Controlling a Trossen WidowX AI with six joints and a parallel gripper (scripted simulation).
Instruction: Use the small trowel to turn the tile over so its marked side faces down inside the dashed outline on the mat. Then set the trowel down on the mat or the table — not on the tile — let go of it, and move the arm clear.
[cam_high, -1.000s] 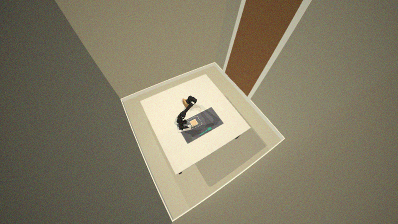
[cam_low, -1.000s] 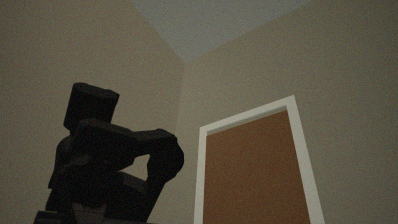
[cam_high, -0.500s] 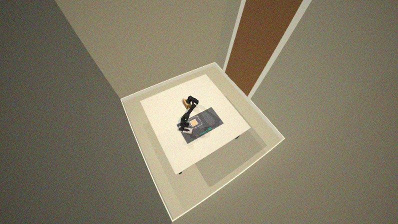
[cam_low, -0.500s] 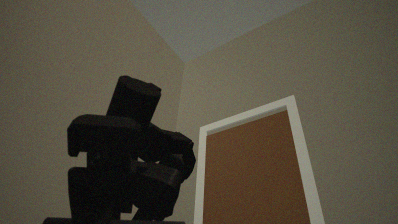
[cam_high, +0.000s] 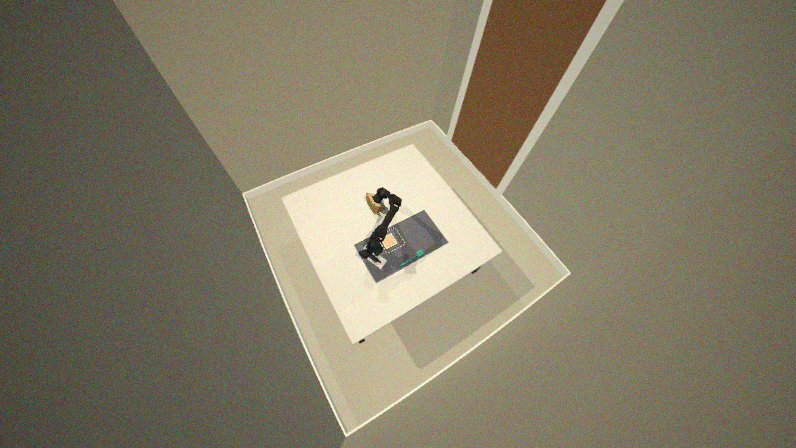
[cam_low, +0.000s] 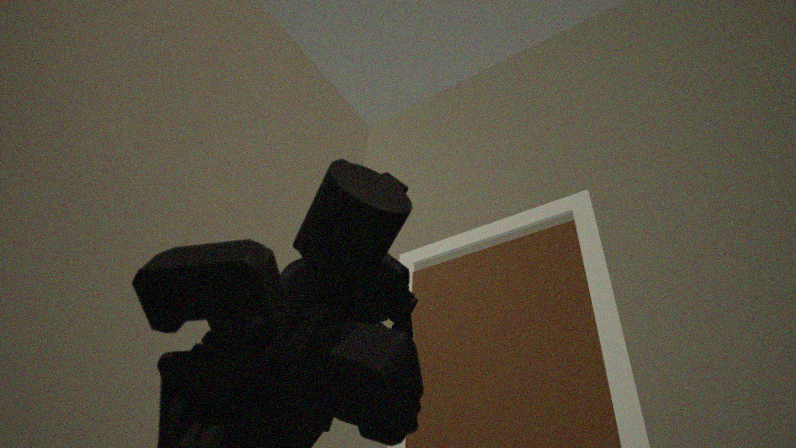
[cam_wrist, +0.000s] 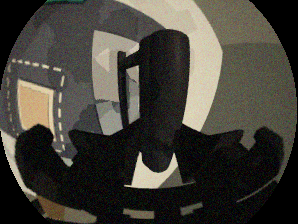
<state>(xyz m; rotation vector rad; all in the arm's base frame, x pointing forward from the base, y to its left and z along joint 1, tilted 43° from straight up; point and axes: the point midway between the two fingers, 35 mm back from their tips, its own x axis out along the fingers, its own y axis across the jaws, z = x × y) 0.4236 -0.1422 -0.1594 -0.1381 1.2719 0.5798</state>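
Note:
The tile (cam_high: 389, 240) (cam_wrist: 36, 106) lies on the dark mat (cam_high: 428, 227) (cam_wrist: 77, 55), inside the dashed outline. Its upper face is plain tan-orange with a pale rim; no mark shows on it. My gripper (cam_high: 374, 257) (cam_wrist: 154, 120) is shut on the trowel's thick black handle (cam_wrist: 165, 75). The trowel's pale grey blade (cam_high: 381, 263) (cam_wrist: 106, 82) is off to the side of the tile, over the mat's left end, apart from the tile. I cannot tell whether the blade touches the mat. The exterior view shows only dark silhouettes, not the tile or mat.
A teal tool (cam_high: 413, 257) lies along the mat's front edge. An orange-brown block (cam_high: 372, 202) sits beside the arm's base. The white table (cam_high: 334, 289) extends around the mat. The arm reaches across the mat's left part, close beside the tile.

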